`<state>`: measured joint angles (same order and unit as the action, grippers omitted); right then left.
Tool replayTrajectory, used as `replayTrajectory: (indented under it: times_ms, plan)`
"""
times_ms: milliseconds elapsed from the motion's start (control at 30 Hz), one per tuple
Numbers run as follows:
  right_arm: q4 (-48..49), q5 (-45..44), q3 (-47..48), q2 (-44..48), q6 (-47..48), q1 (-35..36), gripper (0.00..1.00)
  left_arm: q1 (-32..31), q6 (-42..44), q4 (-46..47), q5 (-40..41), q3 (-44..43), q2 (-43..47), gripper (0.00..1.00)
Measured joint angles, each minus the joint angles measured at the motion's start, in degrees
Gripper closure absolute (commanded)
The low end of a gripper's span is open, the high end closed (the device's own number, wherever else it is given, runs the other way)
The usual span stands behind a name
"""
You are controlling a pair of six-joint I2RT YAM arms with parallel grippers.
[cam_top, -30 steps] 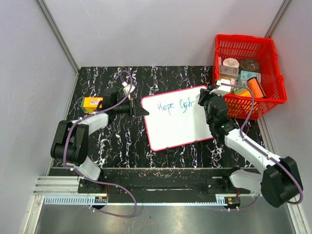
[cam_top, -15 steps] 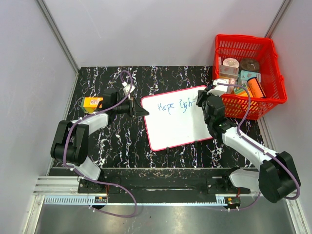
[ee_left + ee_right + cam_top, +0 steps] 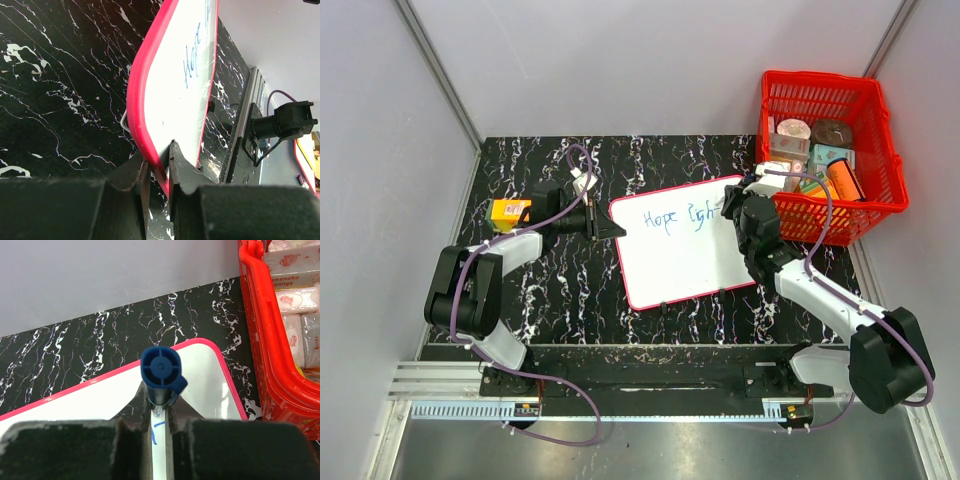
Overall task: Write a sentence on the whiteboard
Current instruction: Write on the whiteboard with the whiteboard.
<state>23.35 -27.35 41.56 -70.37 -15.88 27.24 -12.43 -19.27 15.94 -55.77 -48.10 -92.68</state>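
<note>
Whiteboard (image 3: 685, 245) is propped at a slant on the black marbled table (image 3: 550, 290), between the two arms, turned slightly askew, its right far corner just beside the red basket (image 3: 820, 95); sentence (image 3: 670, 217) is seen in thin blue strokes along the far edge of the board, in a single line; "Hope" is read, and a second word beginning "ligh" is made out less surely.

Left gripper (image 3: 159, 160) is set at the board's left edge; its jaws are drawn narrow and clamped on the red-pink frame, one finger above and one below.

Right gripper (image 3: 159, 412) is held over the board's right far corner; its jaws are closed on a blue marker (image 3: 161, 371), butt end toward the wrist camera, tip down at the white surface beside a short blue stroke.

Basket contents noted: two round tins (image 3: 792, 131) at the far side; white printed packets (image 3: 295, 300) stacked along the near wall; an orange item (image 3: 843, 180) at the right; the remainder is too small to identify.

A small orange box (image 3: 508, 212) is noted on the table, left of the left arm, well apart from the board.
</note>
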Motion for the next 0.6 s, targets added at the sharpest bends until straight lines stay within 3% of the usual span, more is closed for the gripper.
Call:
replayTrajectory:
  times_ms: [600]
  plan:
    - [-0.4, 0.1, -1.6, 1.1, -1.8, 0.0, 1.00, 0.0, 0.0, 0.0, 0.0, -0.1, -0.1, 1.00]
